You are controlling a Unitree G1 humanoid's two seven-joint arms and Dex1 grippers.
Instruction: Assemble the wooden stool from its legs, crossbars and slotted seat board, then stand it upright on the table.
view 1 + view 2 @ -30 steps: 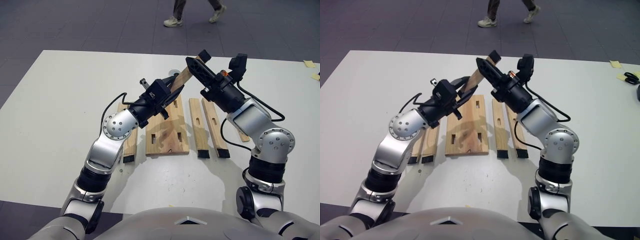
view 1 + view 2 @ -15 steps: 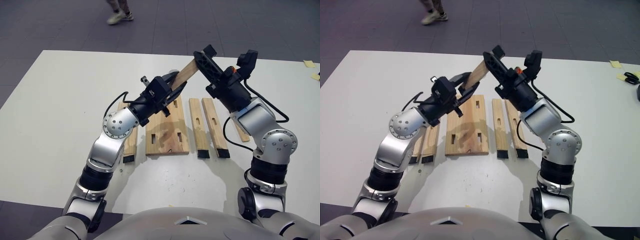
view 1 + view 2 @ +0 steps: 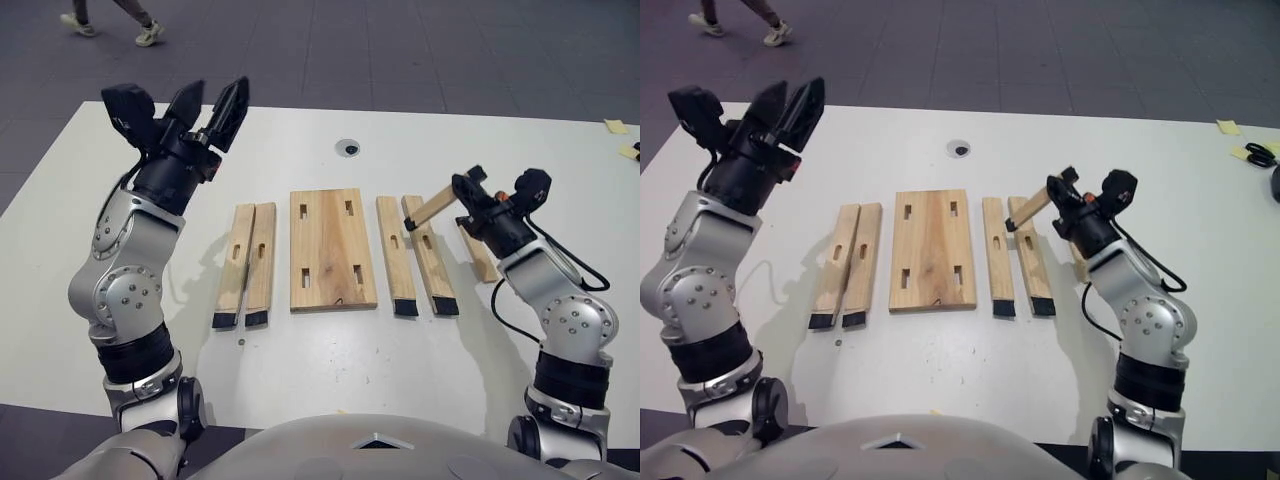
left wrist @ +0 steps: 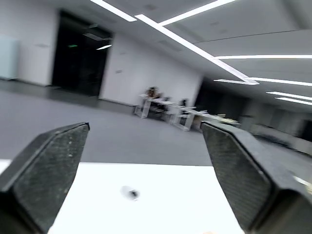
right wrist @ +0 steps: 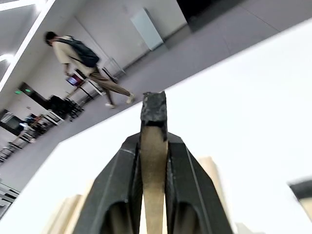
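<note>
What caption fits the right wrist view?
Right gripper, fingers clamped on a black-tipped wooden stick, over the white table.

Dark grey tiled floor [image 3: 420, 50] beyond the far edge of a white table [image 3: 300, 370]. Small round grommet [image 3: 348, 148] set into the tabletop near that edge, yellow paper notes [image 3: 618, 127] at the far right corner.

From the left wrist, a large hall: long ceiling light strips [image 4: 165, 22] running away overhead, a white wall [image 4: 146, 68], a black doorway [image 4: 78, 61] beside it, desks [image 4: 165, 108] lined up along the foot of the wall.

From the right wrist, a pale wall [image 5: 97, 24] with a tall white cabinet [image 5: 146, 29] against it, more office furniture [image 5: 53, 105] farther along, blurred.
</note>
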